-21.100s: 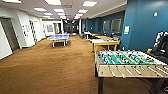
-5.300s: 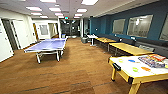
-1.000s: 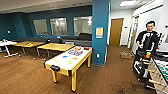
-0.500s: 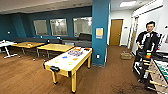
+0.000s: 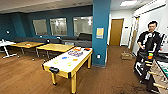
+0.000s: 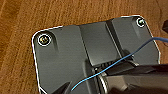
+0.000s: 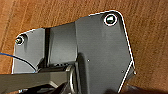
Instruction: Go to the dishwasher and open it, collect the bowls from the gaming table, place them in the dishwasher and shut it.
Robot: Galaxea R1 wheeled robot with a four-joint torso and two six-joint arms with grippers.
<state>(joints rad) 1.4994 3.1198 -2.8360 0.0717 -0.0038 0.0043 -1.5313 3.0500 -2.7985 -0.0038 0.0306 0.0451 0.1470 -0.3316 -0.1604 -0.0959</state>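
The gaming table (image 5: 82,59), glossy white on top with a yellow rim and legs, stands on the wooden floor in the middle of the head view, a few steps ahead. Small coloured bowls sit on its near half: a blue one (image 5: 64,57), an orange one (image 5: 75,59), a yellow one (image 5: 55,61) and a green one (image 5: 69,64), all blurred. Red and orange shapes lie at its far end (image 5: 80,49). The dishwasher is out of view. Both wrist views look down on wooden floor (image 6: 20,20) (image 7: 150,30).
A teal pillar (image 5: 101,32) rises just right of the table's far end. A person with a control rig (image 5: 150,40) stands at the right, beside a foosball table (image 5: 160,72). Wooden-topped tables (image 5: 57,47) and a sofa lie behind. A cardboard box (image 5: 126,55) sits near a wooden door (image 5: 116,32).
Over the last seconds the camera has swung round, bringing the yellow-rimmed table to the middle and the person into view. In the last second the picture has barely shifted.
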